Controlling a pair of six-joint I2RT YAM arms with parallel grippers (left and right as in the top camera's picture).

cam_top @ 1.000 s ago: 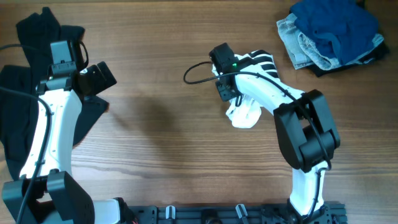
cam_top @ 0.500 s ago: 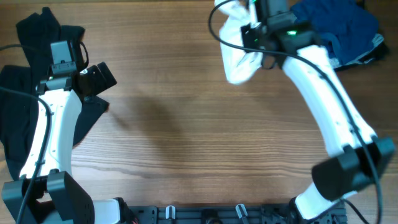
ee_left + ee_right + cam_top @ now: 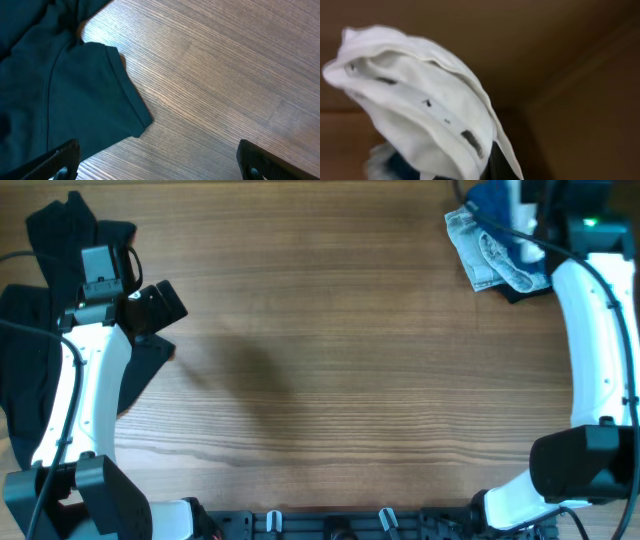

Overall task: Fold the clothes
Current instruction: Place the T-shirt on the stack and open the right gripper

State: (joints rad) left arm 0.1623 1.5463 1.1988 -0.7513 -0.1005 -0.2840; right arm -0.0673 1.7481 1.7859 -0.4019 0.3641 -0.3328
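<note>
At right wrist, white garment (image 3: 420, 112), partly seen overhead

1. Overhead view: bright, even light falls on the worktop (image 3: 330, 330); one soft, diffuse shadow lies toward 9 o'clock of centre.
2. Left wrist view: sharp focus; a pale sheen on the wood grain at 11 o'clock, beside the dark shirt (image 3: 60, 100).
3. Right wrist view: dim, brown, blurred; the white cloth (image 3: 420, 120) is soft-edged throughout.

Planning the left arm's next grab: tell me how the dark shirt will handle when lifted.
Probably floppy: the dark shirt lies creased and flat on the table. Likely light, since the fabric looks thin. Its sleeve would probably drape rather than hold shape.
</note>
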